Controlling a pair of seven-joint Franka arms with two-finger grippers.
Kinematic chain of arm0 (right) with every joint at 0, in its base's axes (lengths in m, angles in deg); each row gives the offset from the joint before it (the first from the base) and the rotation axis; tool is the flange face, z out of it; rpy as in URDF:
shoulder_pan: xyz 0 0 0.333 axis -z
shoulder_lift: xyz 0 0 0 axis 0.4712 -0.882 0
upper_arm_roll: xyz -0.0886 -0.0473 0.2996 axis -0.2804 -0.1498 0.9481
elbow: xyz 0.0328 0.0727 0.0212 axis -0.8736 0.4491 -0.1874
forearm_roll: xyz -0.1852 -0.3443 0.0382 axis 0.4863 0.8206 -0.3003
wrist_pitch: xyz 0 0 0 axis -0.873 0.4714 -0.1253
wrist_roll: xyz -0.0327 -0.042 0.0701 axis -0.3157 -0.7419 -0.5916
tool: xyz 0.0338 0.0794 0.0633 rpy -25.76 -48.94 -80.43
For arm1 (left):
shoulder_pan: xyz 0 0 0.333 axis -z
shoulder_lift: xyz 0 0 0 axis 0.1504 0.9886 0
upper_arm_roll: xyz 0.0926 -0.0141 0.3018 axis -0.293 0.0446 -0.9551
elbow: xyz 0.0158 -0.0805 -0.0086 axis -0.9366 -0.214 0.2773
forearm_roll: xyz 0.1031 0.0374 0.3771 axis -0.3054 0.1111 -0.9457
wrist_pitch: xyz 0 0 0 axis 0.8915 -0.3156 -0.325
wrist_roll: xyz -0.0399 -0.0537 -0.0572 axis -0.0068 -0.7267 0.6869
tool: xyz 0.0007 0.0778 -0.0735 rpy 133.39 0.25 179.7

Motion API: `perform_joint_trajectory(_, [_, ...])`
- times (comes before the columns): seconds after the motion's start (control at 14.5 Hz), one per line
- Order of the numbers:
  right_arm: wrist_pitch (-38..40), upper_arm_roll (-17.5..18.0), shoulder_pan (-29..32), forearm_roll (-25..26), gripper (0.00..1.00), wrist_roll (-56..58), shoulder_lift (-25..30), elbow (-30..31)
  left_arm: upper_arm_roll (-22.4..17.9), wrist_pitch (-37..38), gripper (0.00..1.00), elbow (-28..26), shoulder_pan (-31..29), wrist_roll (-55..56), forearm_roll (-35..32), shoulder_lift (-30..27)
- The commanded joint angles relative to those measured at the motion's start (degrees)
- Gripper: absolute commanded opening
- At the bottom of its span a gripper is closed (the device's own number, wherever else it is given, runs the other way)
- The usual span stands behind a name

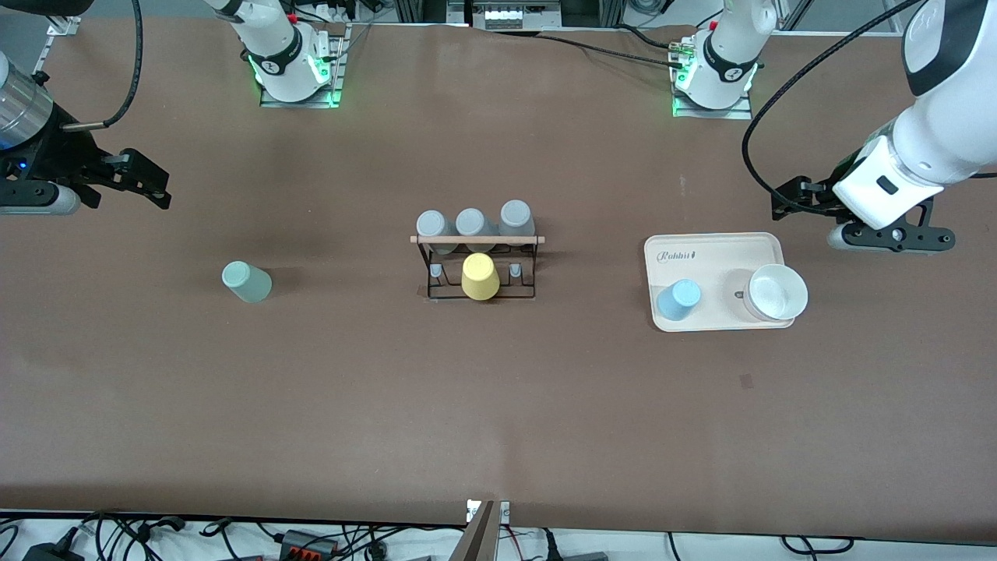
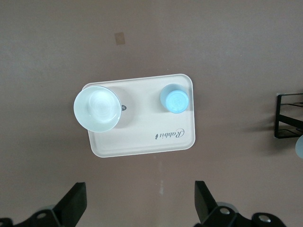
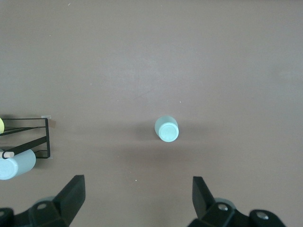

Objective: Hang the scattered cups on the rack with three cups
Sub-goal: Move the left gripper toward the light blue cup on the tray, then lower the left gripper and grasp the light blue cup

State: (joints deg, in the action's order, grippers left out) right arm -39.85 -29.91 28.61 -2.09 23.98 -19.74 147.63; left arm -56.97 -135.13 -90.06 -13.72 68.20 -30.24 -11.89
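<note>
The black wire rack [image 1: 477, 240] with a wooden rod stands mid-table. Three grey cups [image 1: 472, 224] sit on its pegs farther from the front camera, and a yellow cup [image 1: 480, 276] sits on its nearer side. The mint green cup [image 1: 247, 281] stands on the table toward the right arm's end and also shows in the right wrist view [image 3: 167, 129]. The light blue cup [image 1: 678, 300] stands on the cream tray [image 1: 724, 261] and also shows in the left wrist view [image 2: 175, 99]. My left gripper [image 1: 783, 199] [image 2: 140, 201] and right gripper [image 1: 152, 183] [image 3: 138, 194] are open, empty, and over bare table.
A white bowl [image 1: 775, 293] [image 2: 97, 109] stands on the tray [image 2: 142, 142] beside the blue cup. The rack's end shows in the left wrist view [image 2: 289, 116] and the right wrist view [image 3: 48, 137], the latter with one grey cup [image 3: 16, 163].
</note>
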Motion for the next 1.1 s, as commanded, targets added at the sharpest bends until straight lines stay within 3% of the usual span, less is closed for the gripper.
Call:
perform_joint_trajectory(0.0, [-0.06, 0.29, 0.03, -0.11, 1.0, -1.25, -0.12, -0.41, -0.26, -0.57, 1.0, 4.23, 1.2, -0.8, 0.52, 7.2])
perform_joint_trajectory(0.21, [0.03, 0.29, 0.03, -0.11, 1.0, -1.25, -0.12, -0.41, 0.44, -8.2, 1.0, 5.91, 2.25, -0.71, 0.35, 15.55])
perform_joint_trajectory(0.62, [0.03, 0.2, 0.38, -0.38, 1.0, -1.42, -0.2, -0.41, 0.27, -17.71, 1.0, 3.98, 4.1, -0.27, -0.17, 25.14])
perform_joint_trajectory(0.76, [0.03, 0.2, 0.39, -0.29, 1.0, -1.33, -0.2, -0.41, 0.35, -21.74, 1.0, -0.83, 5.42, 0.17, -5.08, 24.46])
perform_joint_trajectory(1.03, [0.03, 0.2, 0.38, -0.2, 1.0, -1.33, -0.2, -0.41, 0.44, -30.02, 1.0, -8.4, 5.07, 0.26, -5.19, 23.84])
